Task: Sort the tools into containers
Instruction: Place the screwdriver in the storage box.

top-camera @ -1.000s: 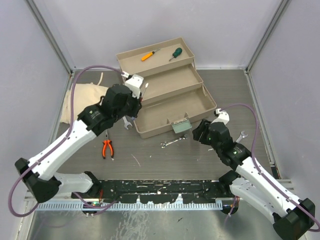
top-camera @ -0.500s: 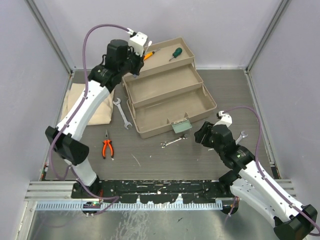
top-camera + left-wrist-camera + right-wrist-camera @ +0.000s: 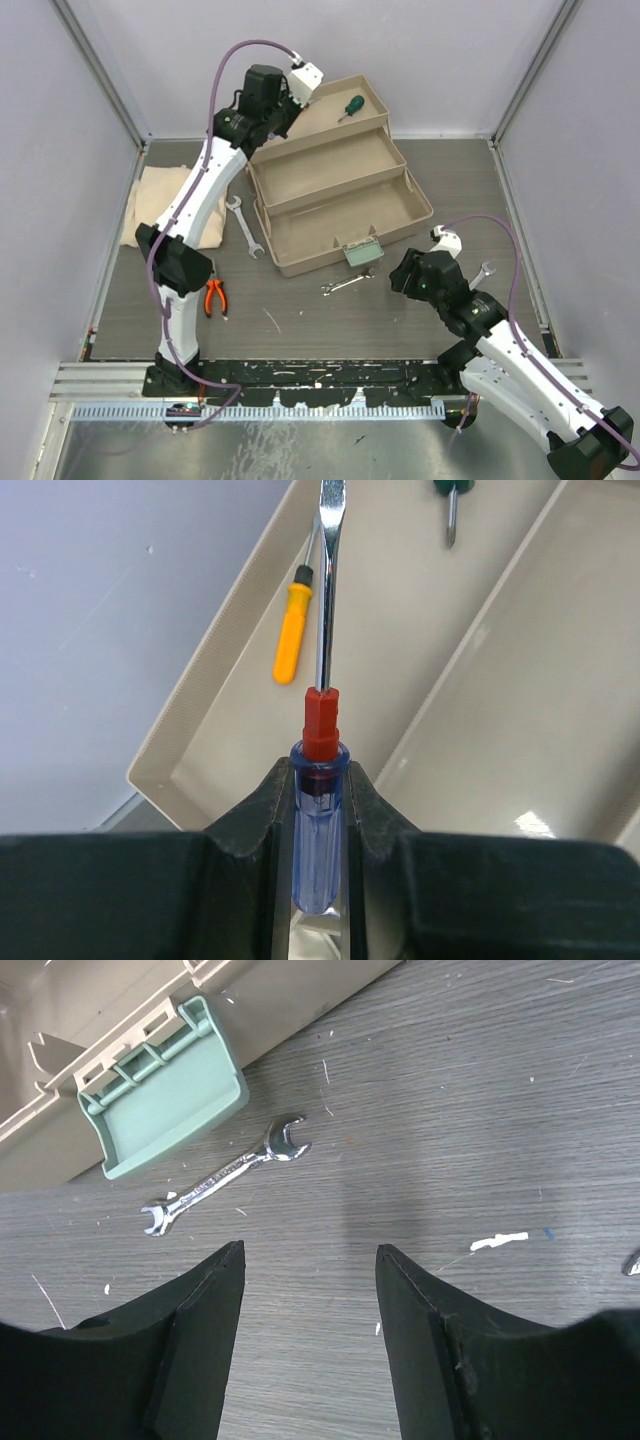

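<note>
My left gripper point(image 3: 320, 770) is shut on the blue-and-red screwdriver point(image 3: 320, 820), whose shaft points out over the top tray point(image 3: 400, 630) of the tan toolbox point(image 3: 350, 220). In the top view this gripper point(image 3: 292, 100) hangs over the tray's left end. An orange screwdriver point(image 3: 290, 640) and a green one point(image 3: 350, 106) lie in that tray. My right gripper point(image 3: 310, 1248) is open above bare table, right of the pale green latch point(image 3: 165, 1110). A small silver wrench point(image 3: 225, 1175) lies just ahead of it, outside the fingers.
A longer wrench point(image 3: 243, 226) and orange-handled pliers point(image 3: 214, 296) lie on the table left of the toolbox, by a beige cloth point(image 3: 155, 205). Another wrench point(image 3: 484, 272) lies right of my right arm. The middle tray point(image 3: 320, 170) holds nothing.
My left arm has risen and swung back from the toolbox's left side to over the top tray, carrying the screwdriver. The right arm has hardly moved.
</note>
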Tool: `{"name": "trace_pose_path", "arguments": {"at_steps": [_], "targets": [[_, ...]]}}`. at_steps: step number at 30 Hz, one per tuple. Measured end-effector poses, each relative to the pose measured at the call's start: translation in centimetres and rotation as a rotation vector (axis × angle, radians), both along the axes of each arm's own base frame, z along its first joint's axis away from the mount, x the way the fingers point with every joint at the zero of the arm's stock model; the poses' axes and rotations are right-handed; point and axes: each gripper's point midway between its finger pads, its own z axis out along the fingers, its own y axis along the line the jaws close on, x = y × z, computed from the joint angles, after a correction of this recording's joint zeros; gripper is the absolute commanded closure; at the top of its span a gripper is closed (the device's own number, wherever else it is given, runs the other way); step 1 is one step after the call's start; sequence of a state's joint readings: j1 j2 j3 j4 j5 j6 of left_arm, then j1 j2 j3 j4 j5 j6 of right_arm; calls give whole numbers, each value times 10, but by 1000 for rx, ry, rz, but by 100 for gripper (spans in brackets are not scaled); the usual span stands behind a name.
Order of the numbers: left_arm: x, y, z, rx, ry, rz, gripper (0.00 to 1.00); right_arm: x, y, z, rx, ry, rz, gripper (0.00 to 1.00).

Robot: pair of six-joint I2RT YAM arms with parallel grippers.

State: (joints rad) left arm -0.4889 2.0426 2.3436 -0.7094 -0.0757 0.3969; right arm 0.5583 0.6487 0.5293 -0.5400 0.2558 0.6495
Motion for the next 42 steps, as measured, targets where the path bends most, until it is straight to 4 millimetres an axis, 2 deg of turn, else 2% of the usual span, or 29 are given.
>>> {"name": "trace_pose_path", "arguments": {"at_steps": [6,9,12,18,22,25,29,35,38,42], "targets": [[15,4,-34,129,29,-2,96,-4,-2,-1,-5,8,0,40],[22,8,-50,186,42,5,83,-5,-3,-1,-6,13,1,40],[27,12,-60,223,48,15,74,-6,-2,-3,-7,19,5,40],[34,19,-74,275,56,38,72,-7,-3,-2,-10,24,5,40],[38,20,-81,297,60,41,62,-8,-3,0,-10,25,5,39],[41,19,-80,294,46,47,55,-8,-3,0,-10,26,5,39],[43,19,-77,287,34,58,51,-9,-4,1,-13,29,4,40],[41,16,-70,209,39,88,43,-7,-4,13,0,3,1,39],[33,13,-51,129,28,92,40,-6,-5,16,-1,-5,-6,39],[14,14,1,0,-28,105,37,-5,-7,16,-5,-7,-23,39]]}}
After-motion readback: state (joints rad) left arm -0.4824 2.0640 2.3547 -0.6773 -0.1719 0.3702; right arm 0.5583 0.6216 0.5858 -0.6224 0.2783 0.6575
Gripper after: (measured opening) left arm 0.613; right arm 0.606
